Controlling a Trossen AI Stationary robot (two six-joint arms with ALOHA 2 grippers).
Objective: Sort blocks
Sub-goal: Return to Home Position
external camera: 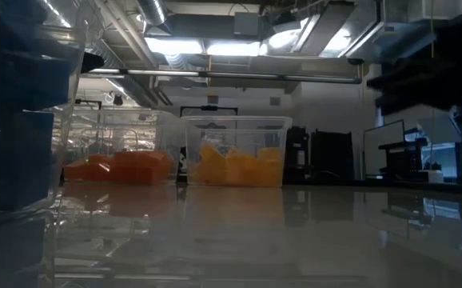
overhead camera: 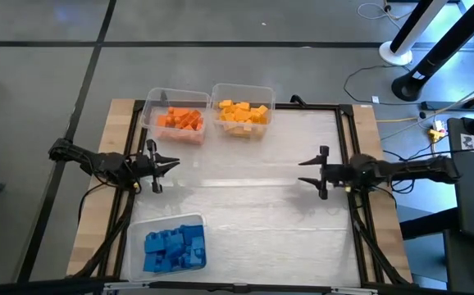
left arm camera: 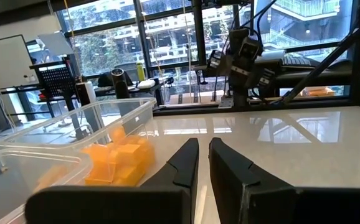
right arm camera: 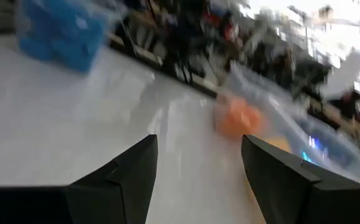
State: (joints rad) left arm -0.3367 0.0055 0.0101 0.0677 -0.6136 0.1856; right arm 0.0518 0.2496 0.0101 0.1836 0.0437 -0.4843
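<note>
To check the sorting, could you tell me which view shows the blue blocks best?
The high view: straight down on the blue blocks in their clear bin. The low view shows a dark blue mass, the right wrist view a distant glimpse, the left wrist none.

Ceiling lights (external camera: 215, 46) glare off the glossy table (external camera: 295, 232).

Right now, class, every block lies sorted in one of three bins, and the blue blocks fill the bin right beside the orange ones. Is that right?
One detail is wrong. The clear bin right beside the orange blocks holds the yellow blocks, not the blue ones. The blue blocks fill a separate bin that stands apart from the other two, as the high view shows. The rest holds: every block lies sorted in one of three bins.
</note>
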